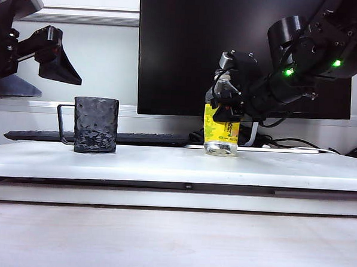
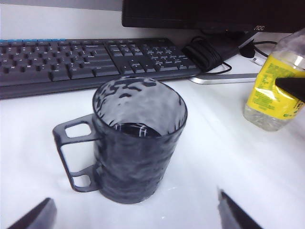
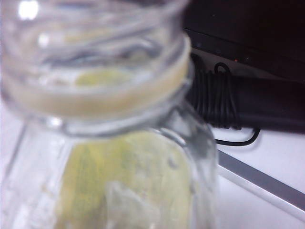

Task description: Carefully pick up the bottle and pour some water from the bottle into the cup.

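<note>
Right gripper [image 1: 228,106] angles down around the bottle [image 1: 221,133]; left gripper [image 2: 136,212] hovers by the cup [image 2: 136,143].

bottle [image 1: 221,134]: small, clear plastic, capless, yellow label with dark print, standing upright on the white table, right of centre, before the monitor. a little clear water [image 1: 220,149] sits at its base. my right gripper [image 1: 226,106] is around its upper part. cup [image 1: 95,125]: dark dimpled mug, upright, well left of the bottle, thin handle pointing away from it.
</note>
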You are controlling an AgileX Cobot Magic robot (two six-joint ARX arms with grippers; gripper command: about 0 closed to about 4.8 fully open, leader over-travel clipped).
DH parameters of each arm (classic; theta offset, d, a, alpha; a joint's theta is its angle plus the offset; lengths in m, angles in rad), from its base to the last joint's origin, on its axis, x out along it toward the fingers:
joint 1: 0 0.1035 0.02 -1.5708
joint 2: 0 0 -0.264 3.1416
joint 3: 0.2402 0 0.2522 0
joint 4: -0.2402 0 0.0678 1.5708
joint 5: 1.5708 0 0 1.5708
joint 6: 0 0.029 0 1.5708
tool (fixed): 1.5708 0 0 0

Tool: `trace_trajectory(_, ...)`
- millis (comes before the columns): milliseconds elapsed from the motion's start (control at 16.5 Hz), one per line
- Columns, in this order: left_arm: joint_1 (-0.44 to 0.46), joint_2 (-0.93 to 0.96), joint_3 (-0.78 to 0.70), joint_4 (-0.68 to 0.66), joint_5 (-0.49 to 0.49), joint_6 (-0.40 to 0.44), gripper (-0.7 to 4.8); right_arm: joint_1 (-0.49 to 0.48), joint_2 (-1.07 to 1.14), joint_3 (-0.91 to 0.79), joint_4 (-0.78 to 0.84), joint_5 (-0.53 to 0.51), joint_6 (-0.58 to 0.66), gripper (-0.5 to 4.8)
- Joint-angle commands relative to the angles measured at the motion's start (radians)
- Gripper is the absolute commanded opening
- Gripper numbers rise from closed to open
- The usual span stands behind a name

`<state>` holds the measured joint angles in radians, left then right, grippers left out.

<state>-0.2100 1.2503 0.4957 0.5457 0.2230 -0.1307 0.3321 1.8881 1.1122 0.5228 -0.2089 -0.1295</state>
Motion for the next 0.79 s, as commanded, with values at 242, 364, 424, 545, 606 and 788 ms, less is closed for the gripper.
trace_trajectory(242, -0.002, -0.002, 0.003, 0.019, -0.002, -0.001, 4.79, 0.07, -0.089, 0.068, -0.006, -0.027, -0.114, 1.06)
trace_trajectory(364, -0.002, -0.002, 0.003, 0.018, 0.0, -0.001, 4.79, 0.093, -0.088, 0.121, -0.045, -0.022, -0.117, 1.07)
trace_trajectory(424, -0.005, -0.002, 0.003, 0.019, 0.003, -0.002, 4.79, 0.117, -0.086, 0.166, -0.092, -0.003, -0.184, 1.07)
trace_trajectory(545, -0.031, -0.002, 0.003, 0.021, -0.001, -0.01, 4.79, 0.14, -0.083, 0.212, -0.158, 0.027, -0.318, 1.07)
trace_trajectory(606, -0.053, -0.002, 0.003, 0.031, -0.007, -0.013, 4.79, 0.143, -0.079, 0.233, -0.187, 0.033, -0.335, 1.07)
trace_trajectory(788, -0.121, 0.0, 0.003, 0.044, -0.024, -0.012, 4.79, 0.151, -0.071, 0.24, -0.195, 0.088, -0.406, 1.07)
